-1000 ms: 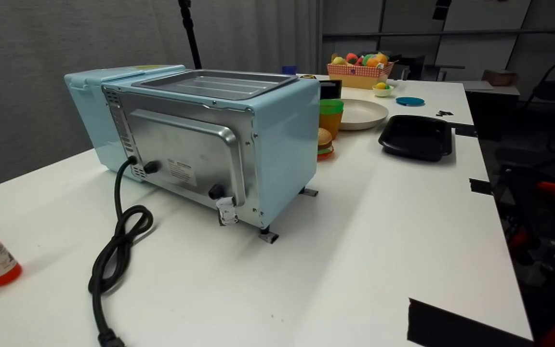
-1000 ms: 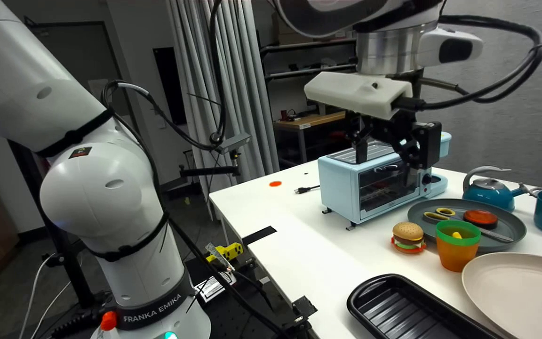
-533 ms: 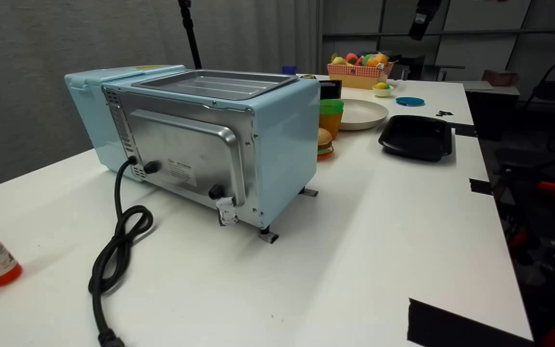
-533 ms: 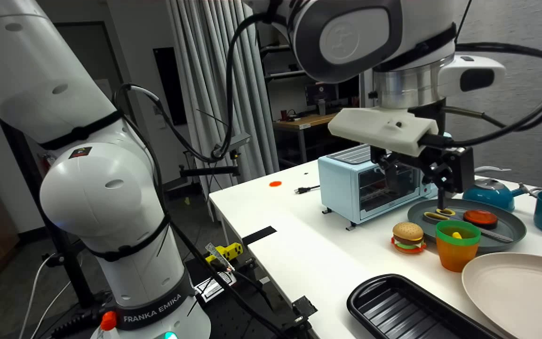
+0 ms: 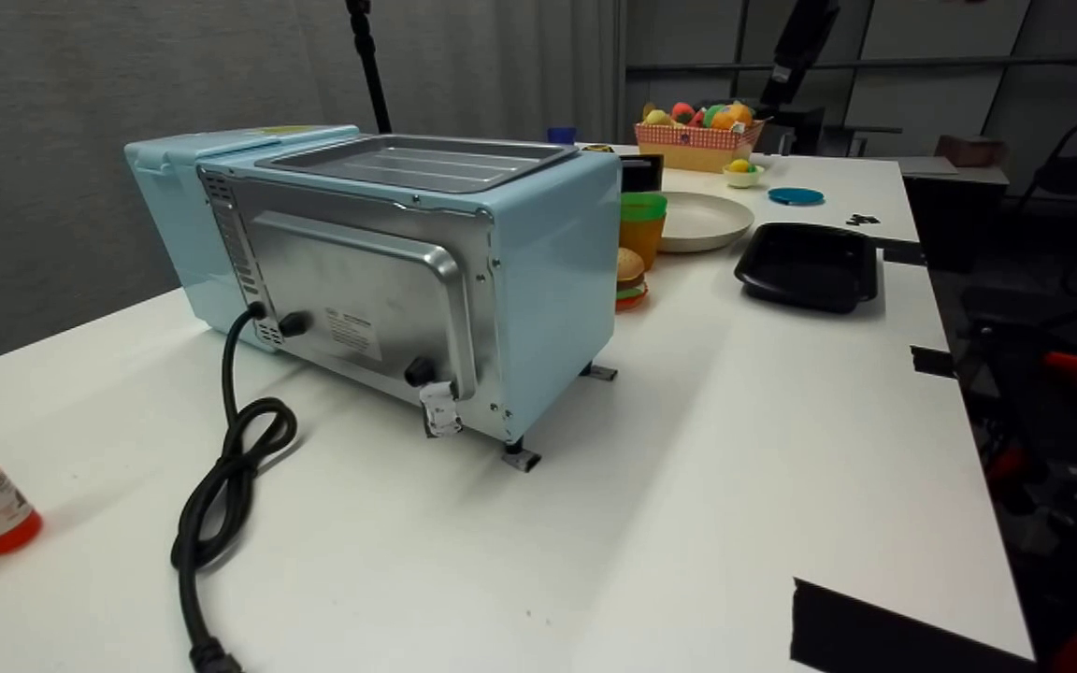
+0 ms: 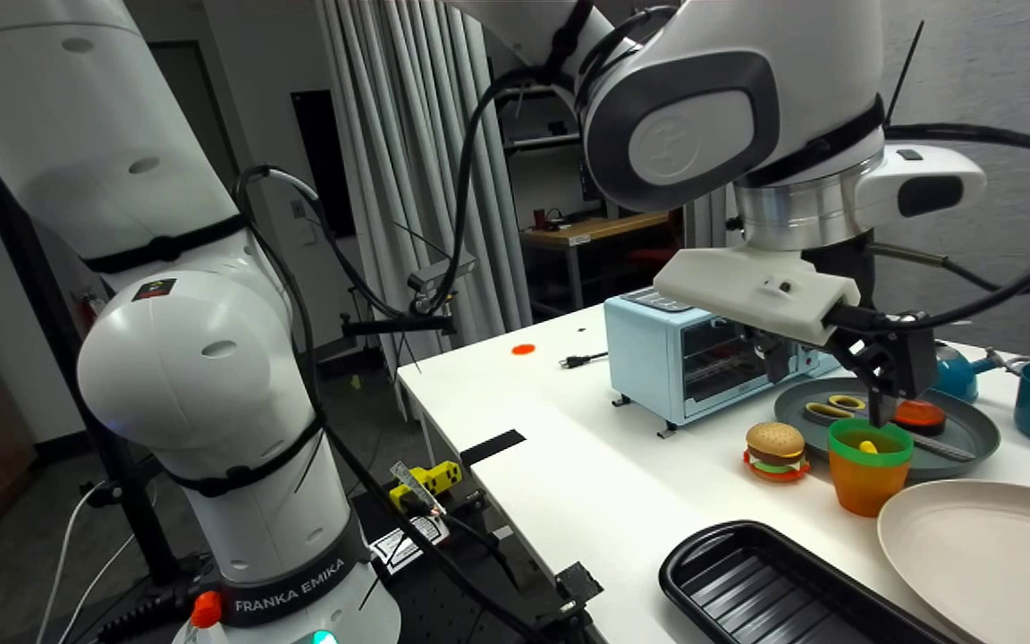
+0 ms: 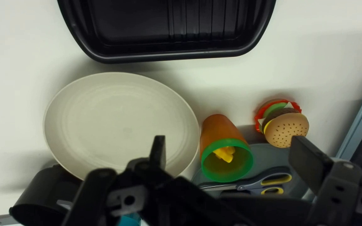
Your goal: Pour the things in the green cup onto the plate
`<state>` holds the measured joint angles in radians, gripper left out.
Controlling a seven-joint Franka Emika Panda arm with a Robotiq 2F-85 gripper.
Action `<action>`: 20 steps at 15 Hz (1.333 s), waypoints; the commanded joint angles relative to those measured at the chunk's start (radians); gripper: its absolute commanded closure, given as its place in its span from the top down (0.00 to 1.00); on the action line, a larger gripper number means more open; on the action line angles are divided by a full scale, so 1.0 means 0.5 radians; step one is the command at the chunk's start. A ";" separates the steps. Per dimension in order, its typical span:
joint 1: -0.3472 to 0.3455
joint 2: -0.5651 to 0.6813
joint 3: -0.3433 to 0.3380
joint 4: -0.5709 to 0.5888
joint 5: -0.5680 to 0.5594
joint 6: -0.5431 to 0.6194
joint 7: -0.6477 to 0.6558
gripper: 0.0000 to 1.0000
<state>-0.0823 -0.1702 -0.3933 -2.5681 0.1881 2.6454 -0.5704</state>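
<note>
Green cup (image 6: 870,470), its rim bright green and its lower body a see-through-looking orange, stands upright on the white bench (image 6: 569,465), just beside the plate (image 7: 118,119). Judging by what shows, the task is at its beginning: the yellow pieces (image 7: 225,153) lie inside the cup, none show on the plate, and gripping, lifting, tilting and pouring are all left to do. Above the cup is the black tool (image 7: 229,150), its two fingers spread wide and holding nothing; the wrist view shows the cup between them, though whether either touches the rim cannot be told. The cup looks like smooth, thin plastic, narrowing towards its base; the pieces are small, smooth and irregular. The plate is round, shallow and cream, dull rather than shiny, with a low raised edge. Nearby sit a toy burger (image 7: 283,125) with a seed-speckled bun and a glossy black tray (image 7: 168,28) with ribs along its floor.
</note>
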 commanded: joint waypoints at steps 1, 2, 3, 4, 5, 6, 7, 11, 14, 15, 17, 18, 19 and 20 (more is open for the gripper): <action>-0.051 0.002 0.053 0.002 0.012 -0.005 -0.005 1.00; -0.051 0.002 0.053 0.004 0.012 -0.005 -0.005 1.00; -0.051 0.002 0.053 0.005 0.012 -0.005 -0.005 1.00; -0.051 0.002 0.053 0.006 0.012 -0.005 -0.005 1.00; -0.051 0.002 0.053 0.006 0.012 -0.005 -0.005 1.00; -0.051 0.002 0.053 0.007 0.012 -0.005 -0.005 1.00; -0.051 0.002 0.053 0.007 0.012 -0.005 -0.005 1.00; -0.024 0.025 0.072 0.002 0.059 0.003 -0.037 1.00; -0.002 0.075 0.105 0.013 0.118 0.038 -0.044 1.00; 0.000 0.099 0.117 0.014 0.144 0.059 -0.044 1.00; -0.002 0.156 0.139 0.019 0.207 0.086 -0.043 1.00; 0.003 0.186 0.150 0.021 0.275 0.096 -0.044 1.00; 0.004 0.215 0.163 0.023 0.342 0.114 -0.050 1.00; 0.002 0.254 0.182 0.028 0.407 0.151 -0.050 1.00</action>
<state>-0.0841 -0.1043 -0.3237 -2.5695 0.2958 2.6591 -0.5701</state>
